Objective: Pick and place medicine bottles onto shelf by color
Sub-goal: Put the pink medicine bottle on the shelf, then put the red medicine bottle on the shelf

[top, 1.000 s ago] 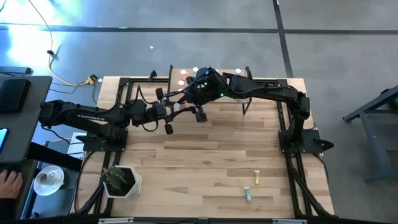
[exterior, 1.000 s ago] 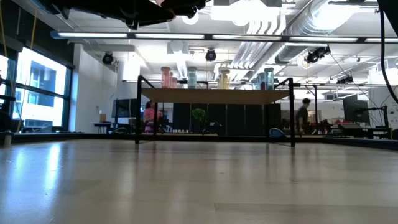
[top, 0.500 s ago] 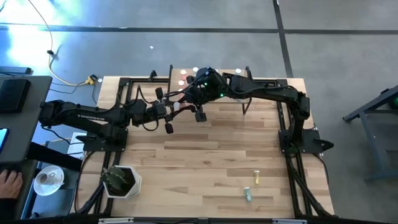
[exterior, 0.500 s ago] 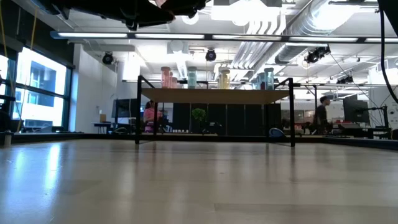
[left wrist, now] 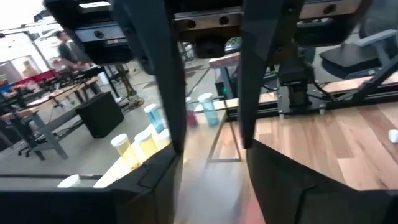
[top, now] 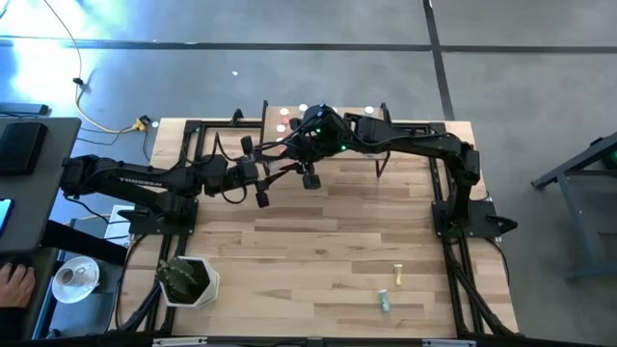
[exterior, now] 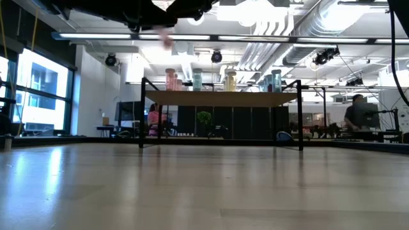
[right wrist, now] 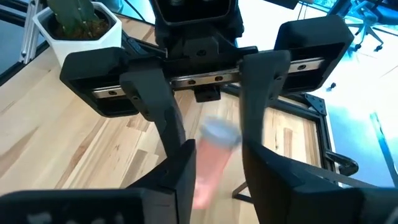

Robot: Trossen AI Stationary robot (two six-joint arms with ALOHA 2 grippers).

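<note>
1. Both arms meet in the air just in front of the shelf (exterior: 220, 98), nose to nose. The pink bottle (right wrist: 208, 162) is between them, well above the tabletop.
2. The left gripper (left wrist: 211, 168) has just sprung apart. A moment ago it was pinched tight; now its fingers stand wide with nothing in them.
3. The right gripper (right wrist: 219, 163) has its fingers either side of the pink bottle. I cannot tell whether they truly grip it.
4. The bottle shows only as a pink smear, lower below the arms than before. It looks to me like it is slipping or dropping, so the handover may have failed.
5. Several bottles (exterior: 171, 79) already stand in a row on the shelf. Two more (top: 397, 277) lie on the table, well away from the shelf.
</note>
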